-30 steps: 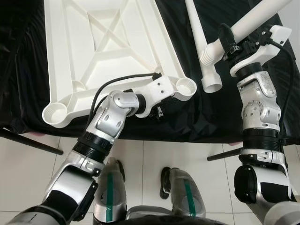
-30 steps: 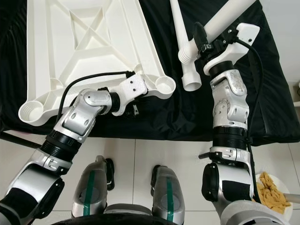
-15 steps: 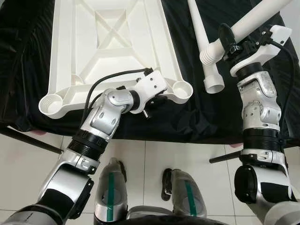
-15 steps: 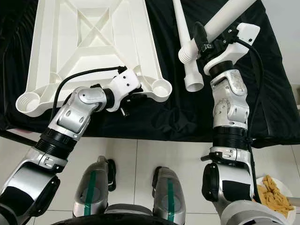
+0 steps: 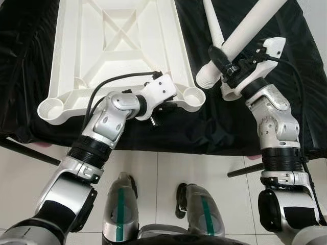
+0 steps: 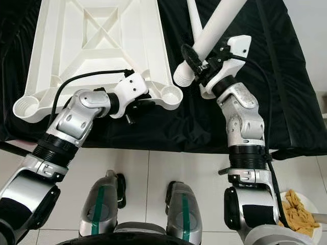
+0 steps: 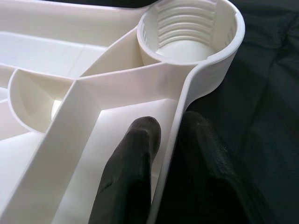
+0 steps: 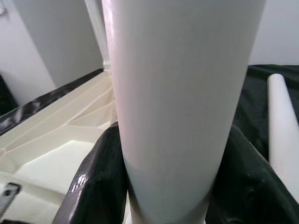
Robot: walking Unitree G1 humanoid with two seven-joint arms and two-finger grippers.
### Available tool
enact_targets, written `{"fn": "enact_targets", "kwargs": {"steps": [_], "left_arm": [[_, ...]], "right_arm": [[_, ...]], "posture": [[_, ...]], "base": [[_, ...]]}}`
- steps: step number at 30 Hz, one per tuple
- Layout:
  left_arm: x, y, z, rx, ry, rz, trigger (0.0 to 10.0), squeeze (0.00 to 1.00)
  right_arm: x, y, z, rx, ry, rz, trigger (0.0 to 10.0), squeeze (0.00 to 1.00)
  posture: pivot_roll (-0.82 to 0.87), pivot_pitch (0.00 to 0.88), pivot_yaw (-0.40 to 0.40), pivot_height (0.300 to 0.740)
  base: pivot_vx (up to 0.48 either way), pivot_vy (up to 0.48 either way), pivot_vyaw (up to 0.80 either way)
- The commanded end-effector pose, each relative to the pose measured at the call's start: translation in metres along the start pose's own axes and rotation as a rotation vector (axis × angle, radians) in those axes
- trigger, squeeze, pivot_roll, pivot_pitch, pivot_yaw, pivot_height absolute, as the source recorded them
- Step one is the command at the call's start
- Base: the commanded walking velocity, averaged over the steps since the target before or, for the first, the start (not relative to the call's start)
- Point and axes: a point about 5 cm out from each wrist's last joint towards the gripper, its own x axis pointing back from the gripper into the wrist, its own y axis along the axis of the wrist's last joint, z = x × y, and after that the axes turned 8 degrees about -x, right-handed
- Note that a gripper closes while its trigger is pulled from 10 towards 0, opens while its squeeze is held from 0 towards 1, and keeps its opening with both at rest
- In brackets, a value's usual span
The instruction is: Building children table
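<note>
Meanwhile, right pincer grips a tilted leg; left pincer pinches the tabletop rim.

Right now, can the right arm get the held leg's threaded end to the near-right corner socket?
Probably yes. The right claw holds the leg with its threaded end just beside the socket, nothing between; the left claw pinches the rim clear of it.

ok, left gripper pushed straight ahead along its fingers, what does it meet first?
Probably the threaded corner socket of the tabletop; the left gripper already pinches the rim wall leading into it.
</note>
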Motion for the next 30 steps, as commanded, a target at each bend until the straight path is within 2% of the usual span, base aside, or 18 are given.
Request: {"fn": "enact_targets", "kwargs": {"steps": [1, 6, 9, 12, 17, 18, 25, 30], "left_arm": [[0.005, -0.010, 0.010, 0.014, 0.087, 0.051, 10.0, 0.00], [0.007, -0.016, 0.017, 0.026, 0.125, 0.069, 10.0, 0.00], [0.008, -0.020, 0.020, 0.028, 0.136, 0.081, 10.0, 0.00], [0.012, -0.026, 0.025, 0.034, 0.159, 0.104, 10.0, 0.00], [0.016, -0.028, 0.028, 0.037, 0.173, 0.109, 10.0, 0.00], [0.018, -0.027, 0.027, 0.038, 0.174, 0.102, 10.0, 0.00], [0.018, -0.028, 0.025, 0.030, 0.167, 0.097, 10.0, 0.00], [0.019, -0.028, 0.026, 0.032, 0.169, 0.097, 10.0, 0.00]], "right_arm": [[0.000, 0.002, 0.005, -0.002, 0.036, -0.002, 10.0, 0.00], [0.002, 0.003, 0.010, 0.037, 0.083, -0.006, 10.0, 0.00], [0.003, 0.000, 0.011, -0.015, 0.093, -0.004, 10.0, 0.00], [0.007, -0.008, 0.012, -0.124, 0.104, 0.004, 10.0, 0.00], [0.010, -0.016, 0.013, -0.186, 0.104, -0.003, 10.0, 0.00], [0.011, -0.022, 0.013, -0.196, 0.100, 0.011, 10.0, 0.00], [0.014, -0.031, 0.009, -0.192, 0.089, 0.043, 10.0, 0.00], [0.013, -0.031, 0.005, -0.113, 0.066, 0.080, 10.0, 0.00]], "posture": [[0.02, 0.068, -0.010, 0.740], [0.02, 0.068, -0.012, 0.740], [0.01, 0.067, -0.016, 0.740], [0.01, 0.069, -0.018, 0.740], [0.01, 0.072, -0.021, 0.740], [0.01, 0.074, -0.023, 0.740], [0.02, 0.075, -0.028, 0.740], [0.02, 0.074, -0.031, 0.740]], "base": [[0.000, 0.000, 0.00], [0.000, 0.000, 0.00], [0.000, 0.000, 0.00], [0.000, 0.000, 0.00], [0.000, 0.000, 0.00], [0.000, 0.000, 0.00], [0.000, 0.000, 0.00], [0.000, 0.000, 0.00]]}}
